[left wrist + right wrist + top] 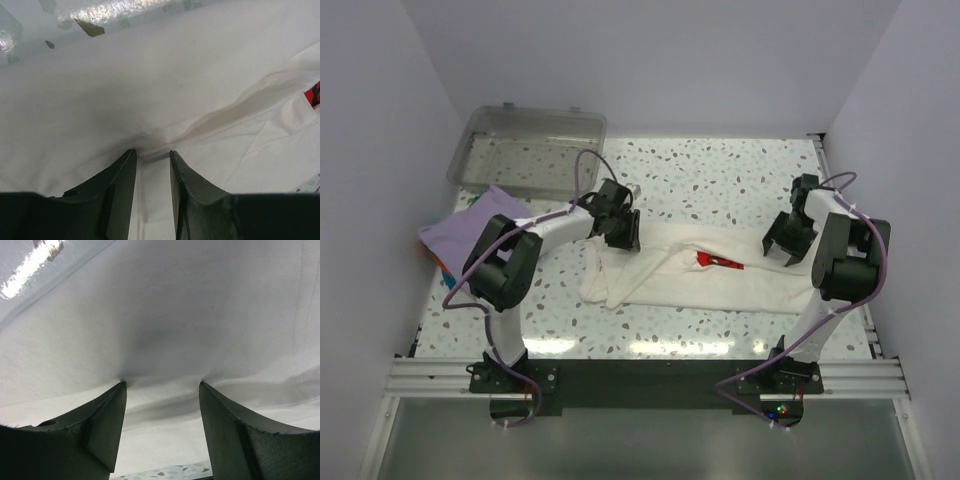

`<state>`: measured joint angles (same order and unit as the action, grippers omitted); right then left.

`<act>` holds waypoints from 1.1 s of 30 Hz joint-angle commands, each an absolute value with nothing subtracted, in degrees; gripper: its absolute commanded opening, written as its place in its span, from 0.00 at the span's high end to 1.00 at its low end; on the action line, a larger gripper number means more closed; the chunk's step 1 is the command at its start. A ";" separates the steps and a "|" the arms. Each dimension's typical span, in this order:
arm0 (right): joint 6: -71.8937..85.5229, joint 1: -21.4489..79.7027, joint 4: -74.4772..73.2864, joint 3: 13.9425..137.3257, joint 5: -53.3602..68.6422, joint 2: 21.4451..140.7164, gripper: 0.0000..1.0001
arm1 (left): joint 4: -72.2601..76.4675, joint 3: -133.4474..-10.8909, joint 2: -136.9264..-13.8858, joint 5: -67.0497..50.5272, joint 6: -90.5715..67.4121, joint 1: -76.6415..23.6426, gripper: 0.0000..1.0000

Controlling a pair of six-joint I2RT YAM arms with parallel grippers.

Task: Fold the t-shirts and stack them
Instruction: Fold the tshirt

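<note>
The cream-white t-shirt point(700, 275) lies partly folded across the middle of the table, its red logo point(718, 262) showing. My left gripper point(625, 240) stands on the shirt's left part. In the left wrist view point(152, 152) its jaws are a little apart, tips pressed into the cream cloth point(150, 75), with a small ridge of cloth between them. My right gripper point(780, 250) stands on the shirt's right part. In the right wrist view point(162, 384) its jaws are wide apart, tips denting the cloth point(175, 305). The lavender t-shirt point(465, 232) lies at the table's left edge.
A clear plastic bin point(525, 145) stands at the back left, behind the lavender shirt. The speckled tabletop point(720, 175) shows behind the cream shirt and along the front. White walls close in on the left, back and right.
</note>
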<state>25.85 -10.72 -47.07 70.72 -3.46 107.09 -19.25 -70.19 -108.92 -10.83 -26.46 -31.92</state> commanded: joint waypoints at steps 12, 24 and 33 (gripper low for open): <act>24.17 -10.72 -46.58 70.84 -3.87 105.38 0.37 | -18.63 -71.37 -110.48 -13.44 -28.21 -32.96 0.80; 23.56 -10.72 -46.67 71.46 -3.78 106.17 0.37 | -16.00 -70.75 -108.46 -19.94 -30.14 -34.63 1.00; 23.03 -10.72 -46.67 70.93 -3.60 106.17 0.37 | -13.19 -70.40 -108.37 -24.07 -31.46 -37.70 1.00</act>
<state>24.10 -10.72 -47.05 70.72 -3.46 107.09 -16.62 -70.19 -110.34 -20.69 -30.06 -36.58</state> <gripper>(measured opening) 0.633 0.013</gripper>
